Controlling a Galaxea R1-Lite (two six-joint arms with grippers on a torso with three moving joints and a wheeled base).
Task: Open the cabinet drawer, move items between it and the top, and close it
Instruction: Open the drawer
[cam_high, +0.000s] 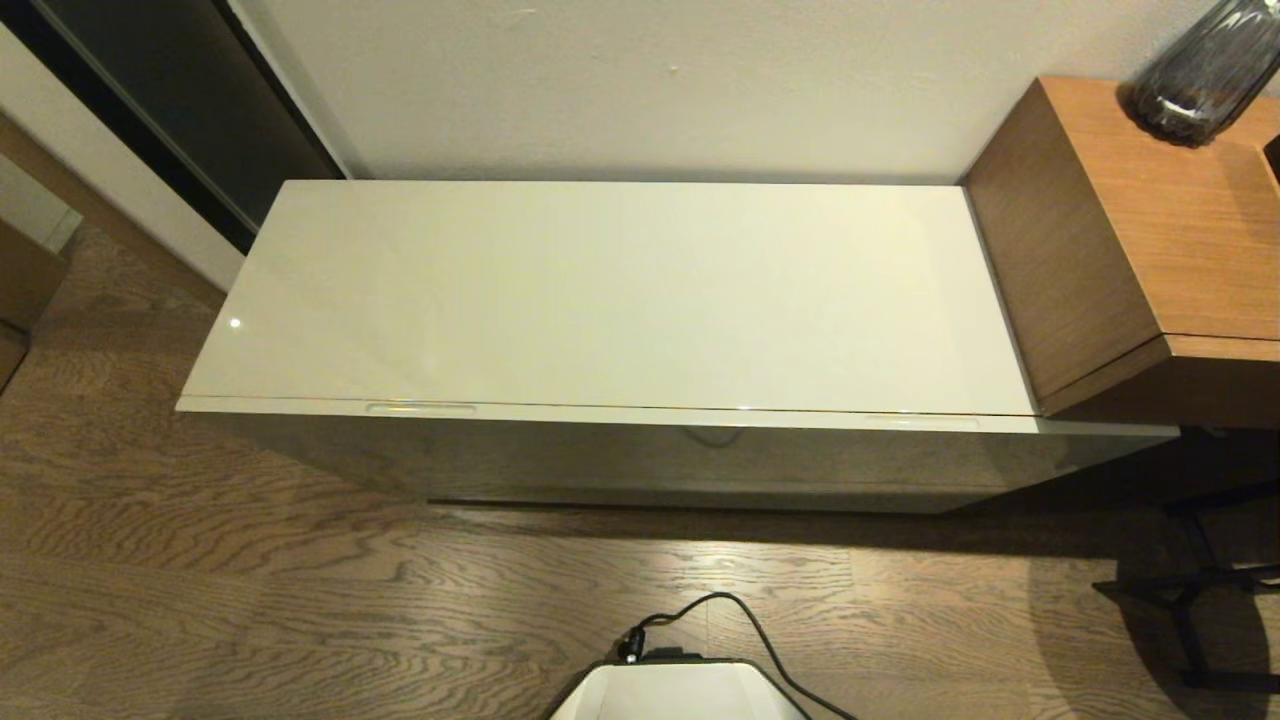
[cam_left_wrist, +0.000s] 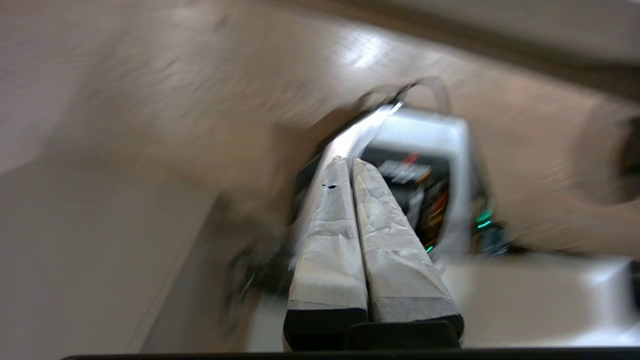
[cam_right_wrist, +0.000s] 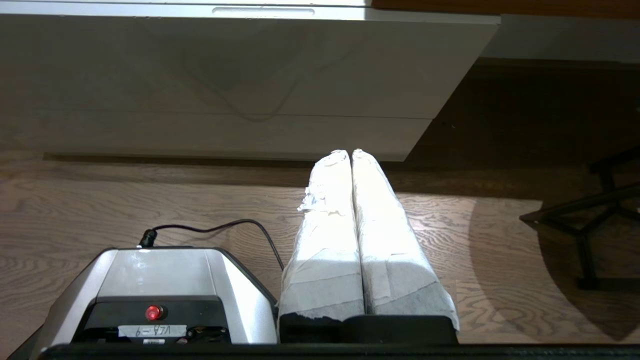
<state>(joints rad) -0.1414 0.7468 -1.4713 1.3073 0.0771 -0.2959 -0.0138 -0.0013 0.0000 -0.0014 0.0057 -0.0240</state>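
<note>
The cabinet drawer (cam_high: 650, 450) is pushed in flush; its glossy off-white front (cam_right_wrist: 240, 65) carries slim handle slots (cam_high: 421, 407). The top (cam_high: 610, 295) is a long glossy off-white surface with nothing lying on it. The tape roll, tissue pack and slippers are out of view. Neither gripper shows in the head view. My left gripper (cam_left_wrist: 349, 161) is shut with nothing between its taped fingers, high above the robot base (cam_left_wrist: 425, 130). My right gripper (cam_right_wrist: 350, 152) is shut and empty too, high over the floor, pointing at the cabinet's lower front.
A brown wooden side table (cam_high: 1150, 240) stands against the cabinet's right end, with a dark ribbed vase (cam_high: 1205, 70) on it. A black metal stand (cam_high: 1200, 590) is on the floor at the right. The robot base (cam_high: 675, 690) with its cable (cam_high: 740, 620) is in front.
</note>
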